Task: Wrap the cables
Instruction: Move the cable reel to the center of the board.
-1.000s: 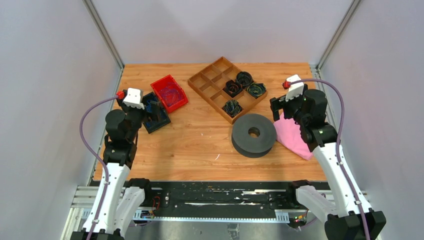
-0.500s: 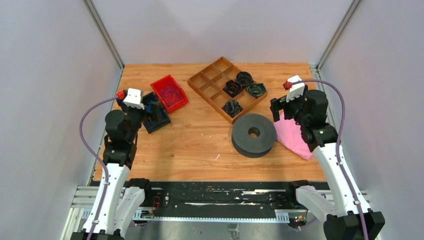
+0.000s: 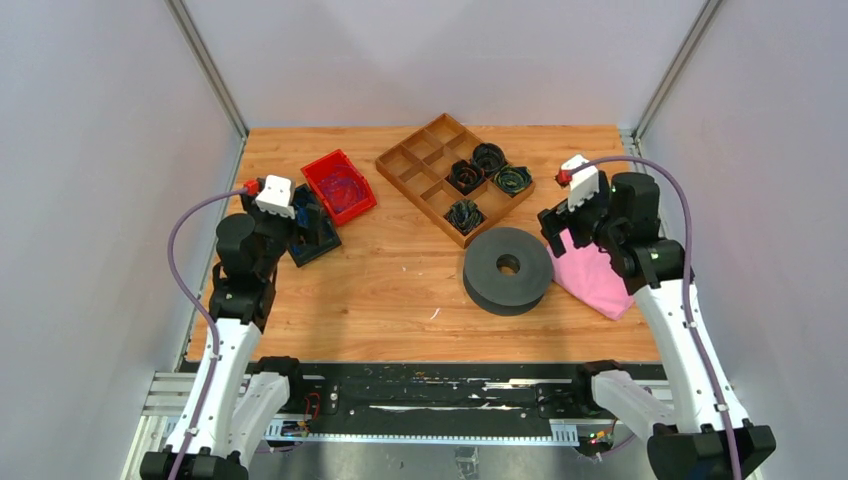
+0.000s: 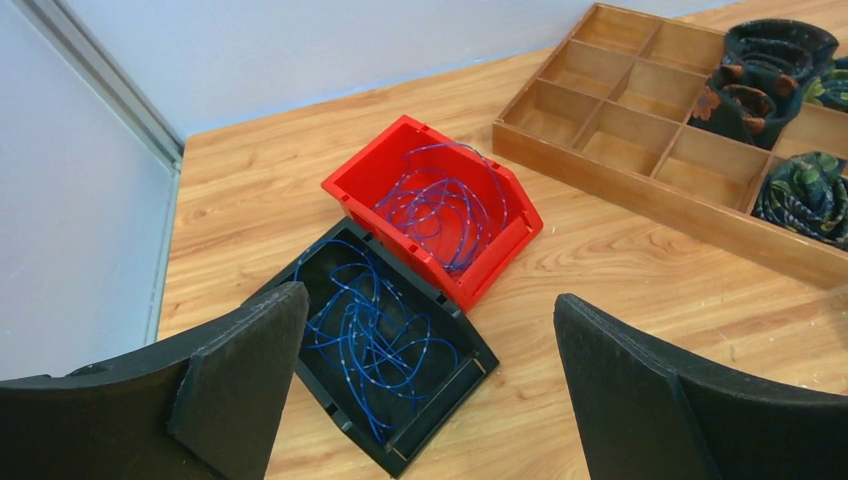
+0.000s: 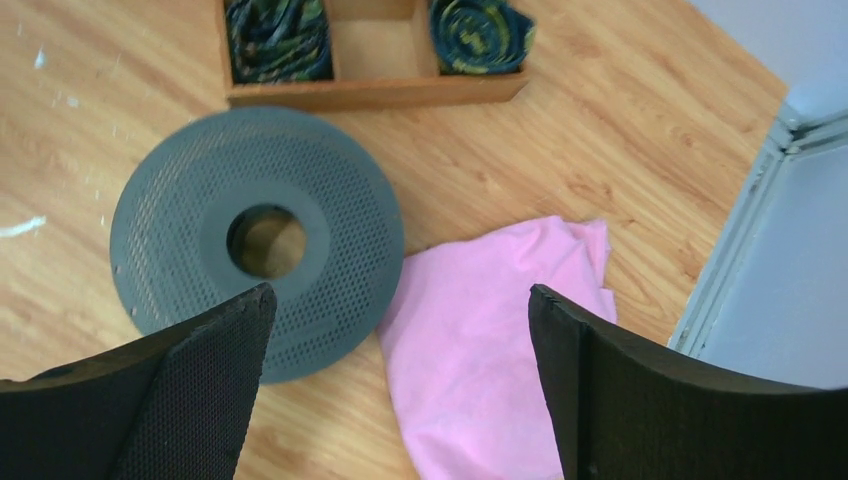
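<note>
Jaws on both grippers are standing wide apart, grasping nothing. The left gripper [image 4: 430, 305] is hovering over the black bin [image 4: 440, 410] of loose blue cables [image 4: 370, 330], probably lining up a pick. The right gripper [image 5: 400, 295] is moving above the grey spool [image 5: 330, 230] and pink cloth [image 5: 480, 330]. Coiled bundles [image 4: 805, 195] are sitting in the wooden tray [image 4: 640, 195].

Grey spool [image 3: 488, 277] touching pink cloth [image 3: 592, 282]; red bin [image 4: 500, 255] beside black bin [image 4: 445, 405]; wooden tray [image 3: 413, 168] nearby.
</note>
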Controlling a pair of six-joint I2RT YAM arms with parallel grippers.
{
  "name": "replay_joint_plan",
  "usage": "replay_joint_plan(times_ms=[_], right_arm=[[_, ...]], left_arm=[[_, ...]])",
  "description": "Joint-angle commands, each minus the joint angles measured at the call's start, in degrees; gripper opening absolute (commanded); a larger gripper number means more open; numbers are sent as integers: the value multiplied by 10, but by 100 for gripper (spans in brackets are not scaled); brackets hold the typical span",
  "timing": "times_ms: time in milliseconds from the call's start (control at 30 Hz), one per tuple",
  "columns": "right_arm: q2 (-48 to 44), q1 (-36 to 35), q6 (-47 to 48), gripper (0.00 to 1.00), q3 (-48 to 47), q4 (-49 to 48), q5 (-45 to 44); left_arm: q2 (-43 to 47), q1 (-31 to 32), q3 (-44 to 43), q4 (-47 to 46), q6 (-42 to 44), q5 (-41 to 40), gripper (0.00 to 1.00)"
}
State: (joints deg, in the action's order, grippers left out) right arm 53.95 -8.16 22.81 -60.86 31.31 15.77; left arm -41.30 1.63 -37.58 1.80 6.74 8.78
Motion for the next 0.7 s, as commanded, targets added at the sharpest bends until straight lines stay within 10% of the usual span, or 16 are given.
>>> replay_joint_plan(times_ms=[0,667], right_arm=[[26,-34,70,95,-18,143,39],[195,-297,45,96,86,56,-34]], left_arm=[[-7,-5,-15,-4,19,34,98],[-31,-5,21,-29,48,86,98]])
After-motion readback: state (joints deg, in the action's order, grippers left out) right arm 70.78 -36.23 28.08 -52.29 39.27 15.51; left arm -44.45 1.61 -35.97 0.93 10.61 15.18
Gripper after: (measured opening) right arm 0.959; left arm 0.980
